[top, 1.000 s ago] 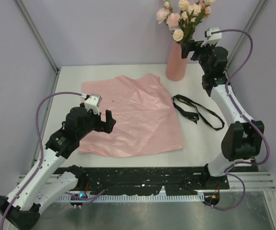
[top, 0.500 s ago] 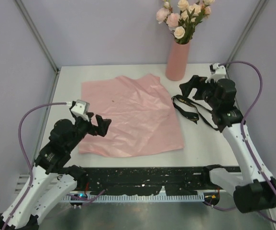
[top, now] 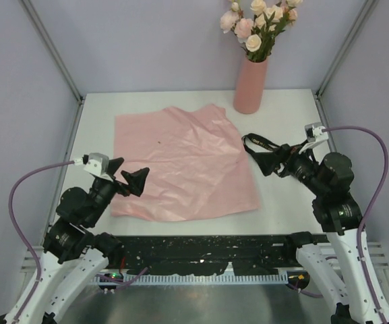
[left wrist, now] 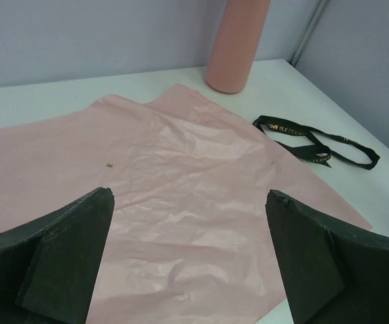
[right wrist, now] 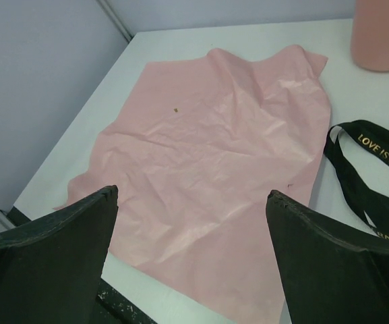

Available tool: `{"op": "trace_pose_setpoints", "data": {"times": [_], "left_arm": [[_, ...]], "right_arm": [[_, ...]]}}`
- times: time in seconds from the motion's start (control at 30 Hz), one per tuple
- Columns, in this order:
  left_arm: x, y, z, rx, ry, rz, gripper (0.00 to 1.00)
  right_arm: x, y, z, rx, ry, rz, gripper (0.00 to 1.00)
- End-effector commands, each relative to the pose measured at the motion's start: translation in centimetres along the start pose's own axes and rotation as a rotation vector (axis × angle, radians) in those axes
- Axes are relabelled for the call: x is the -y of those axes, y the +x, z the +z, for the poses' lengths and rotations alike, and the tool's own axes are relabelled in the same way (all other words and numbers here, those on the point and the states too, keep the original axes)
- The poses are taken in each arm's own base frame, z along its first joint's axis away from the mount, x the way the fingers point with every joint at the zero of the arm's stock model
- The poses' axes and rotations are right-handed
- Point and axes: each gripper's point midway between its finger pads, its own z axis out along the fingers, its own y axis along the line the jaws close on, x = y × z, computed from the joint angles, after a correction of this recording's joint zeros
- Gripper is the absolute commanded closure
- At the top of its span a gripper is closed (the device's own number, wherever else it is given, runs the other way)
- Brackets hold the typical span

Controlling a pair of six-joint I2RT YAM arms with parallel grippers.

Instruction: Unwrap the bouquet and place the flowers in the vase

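The flowers [top: 258, 23], pale pink and cream roses on green stems, stand upright in the salmon-pink vase [top: 250, 84] at the back of the table. No wrapped bouquet is in view. My left gripper [top: 128, 177] hovers open over the near left corner of the flat pink paper sheet [top: 181, 162], with nothing between its jaws. My right gripper [top: 277, 160] is open and empty above the loose black ribbon [top: 268, 150]. In the left wrist view the gripper [left wrist: 191, 196] looks across the paper sheet [left wrist: 167, 169] toward the vase [left wrist: 236, 47]. In the right wrist view the gripper [right wrist: 191, 194] faces the paper sheet [right wrist: 228, 148].
The black gold-lettered ribbon [left wrist: 315, 138] lies on the white table right of the paper; the ribbon [right wrist: 376, 169] also shows at the right of the right wrist view, below the vase's base [right wrist: 383, 34]. Grey enclosure walls stand left, right and behind. A black rail [top: 201, 250] runs along the near edge.
My right arm has swung down from beside the vase to the near right, over the ribbon. My left arm has risen a little. Both grippers stayed open.
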Motion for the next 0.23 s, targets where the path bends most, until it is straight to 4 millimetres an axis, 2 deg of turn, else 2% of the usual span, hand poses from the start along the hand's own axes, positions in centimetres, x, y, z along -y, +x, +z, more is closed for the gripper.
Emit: {"op": "trace_pose_setpoints", "data": {"times": [0.0, 0.2], "left_arm": [[0.49, -1.53, 0.27, 0.055, 0.023, 0.008, 0.0], [0.5, -1.35, 0.49, 0.039, 0.021, 0.011, 0.0]], "right_arm": [[-0.14, 1.0, 0.08, -0.035, -0.017, 0.017, 0.05], [-0.31, 0.68, 0.19, -0.015, -0.03, 0.01, 0.05]]}}
